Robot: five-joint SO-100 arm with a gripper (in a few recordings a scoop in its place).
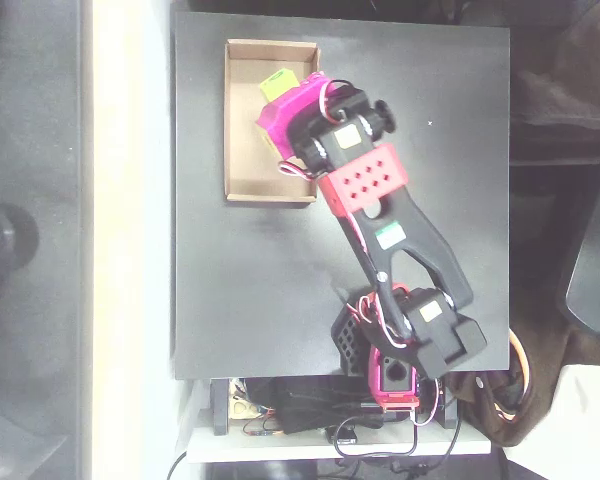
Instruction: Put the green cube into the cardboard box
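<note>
Overhead, a black table (240,260) takes up the middle of the frame, with a pale strip of floor running down its left side and dark clutter along the right edge. Next in size is the arm (405,250), black with a red perforated block at mid-length, reaching from its base at the lower right of centre up toward the upper middle. Loose wires (380,435) gather around the base at the bottom of the frame.

Above that, the cardboard box (245,130) lies in the upper left of the table, long side running top to bottom, its light-brown floor bare on the left half. The magenta gripper (280,105) hangs over the box's right half, near the top wall.

Smallest, a yellow-green patch sits at the gripper's tip, over the box floor near the upper right corner; I cannot tell whether it is the green cube or part of the gripper. The fingers are hidden beneath the magenta housing, so I cannot tell whether they are apart, together, or clamped on anything.
</note>
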